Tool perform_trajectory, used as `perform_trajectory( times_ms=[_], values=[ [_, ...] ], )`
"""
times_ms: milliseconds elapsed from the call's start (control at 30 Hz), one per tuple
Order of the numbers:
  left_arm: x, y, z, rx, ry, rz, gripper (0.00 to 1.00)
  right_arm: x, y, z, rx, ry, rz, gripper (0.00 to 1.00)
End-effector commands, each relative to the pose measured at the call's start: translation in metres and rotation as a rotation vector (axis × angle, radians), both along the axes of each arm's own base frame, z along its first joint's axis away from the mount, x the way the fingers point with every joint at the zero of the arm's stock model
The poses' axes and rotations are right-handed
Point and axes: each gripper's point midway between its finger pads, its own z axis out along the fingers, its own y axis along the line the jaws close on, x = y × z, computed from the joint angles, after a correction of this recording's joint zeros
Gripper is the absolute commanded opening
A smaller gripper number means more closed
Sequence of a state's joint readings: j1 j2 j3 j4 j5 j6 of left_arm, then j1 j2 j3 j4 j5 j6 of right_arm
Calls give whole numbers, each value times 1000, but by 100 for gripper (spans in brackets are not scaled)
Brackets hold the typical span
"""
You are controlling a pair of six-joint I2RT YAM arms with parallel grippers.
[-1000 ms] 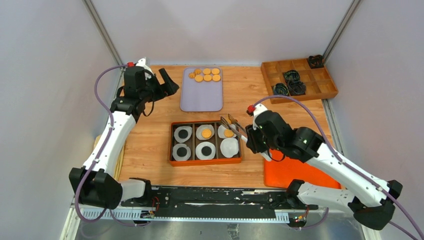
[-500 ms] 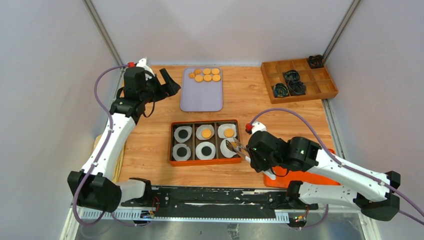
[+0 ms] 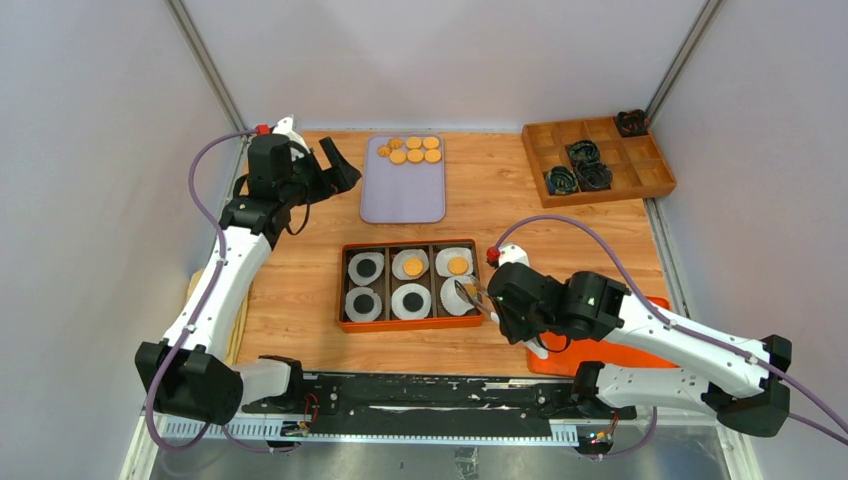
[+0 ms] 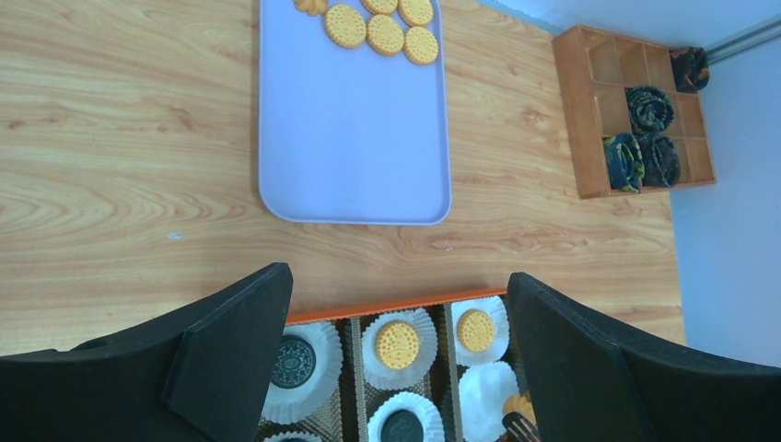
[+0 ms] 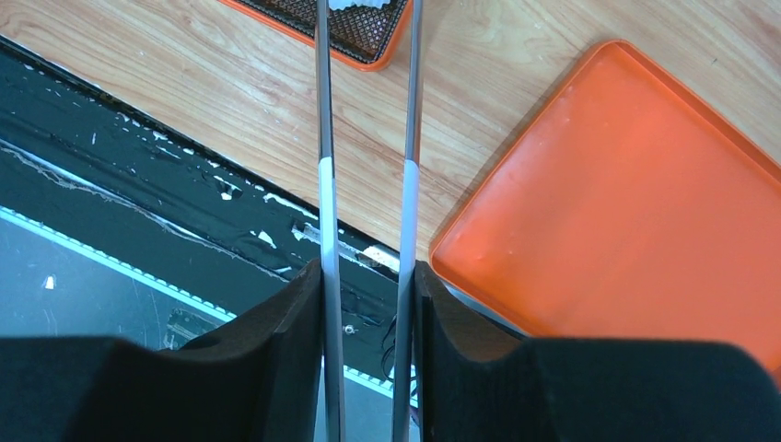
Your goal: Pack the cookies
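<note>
Several golden cookies (image 3: 415,150) lie at the far end of a lavender tray (image 3: 402,200), also in the left wrist view (image 4: 382,23). The orange box (image 3: 410,325) holds white liners: two with golden cookies (image 3: 413,265), (image 3: 459,265), three with dark cookies (image 3: 365,268). My right gripper (image 3: 503,300) is shut on metal tongs (image 5: 410,138), whose tips hold a golden cookie (image 4: 518,405) low over the near-right liner (image 3: 458,297). My left gripper (image 3: 335,165) is open and empty, high above the table left of the lavender tray; its open fingers frame the box (image 4: 387,306).
A wooden compartment box (image 3: 598,160) with dark items stands at the far right. A flat orange tray (image 3: 600,345) lies under the right arm, also in the right wrist view (image 5: 626,212). The black base rail (image 3: 420,395) runs along the near edge.
My right arm has drawn back and lowered, carrying the tongs from over the far-right cell to the near-right cell. The left arm has not moved.
</note>
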State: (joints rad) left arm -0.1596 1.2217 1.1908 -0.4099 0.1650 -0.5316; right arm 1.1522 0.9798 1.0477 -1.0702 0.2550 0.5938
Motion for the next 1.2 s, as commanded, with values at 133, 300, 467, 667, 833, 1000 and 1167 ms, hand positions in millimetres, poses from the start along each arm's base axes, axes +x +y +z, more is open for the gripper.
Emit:
perform_trajectory(
  times_ms=[133, 300, 467, 667, 833, 1000, 1167],
  values=[
    [-5, -4, 12, -2, -36, -30, 96, 3, 8, 3, 26, -22, -6, 46],
    [-6, -4, 14, -1, -42, -29, 96, 5, 13, 6, 36, -30, -1, 46],
    [-6, -4, 14, -3, -44, -29, 96, 13, 12, 15, 49, -74, -24, 29],
    [-4, -6, 18, -10, -52, -33, 96, 42, 14, 51, 75, -232, -86, 27],
    [-5, -5, 18, -8, -55, -30, 96, 89, 10, 87, 22, -453, -197, 20],
    [-4, -5, 16, -4, -50, -32, 95, 152, 4, 103, -126, -558, -316, 12],
    [-5, -1, 18, 18, -63, -22, 94, 218, 7, 80, -59, -477, -382, 14]
  ],
)
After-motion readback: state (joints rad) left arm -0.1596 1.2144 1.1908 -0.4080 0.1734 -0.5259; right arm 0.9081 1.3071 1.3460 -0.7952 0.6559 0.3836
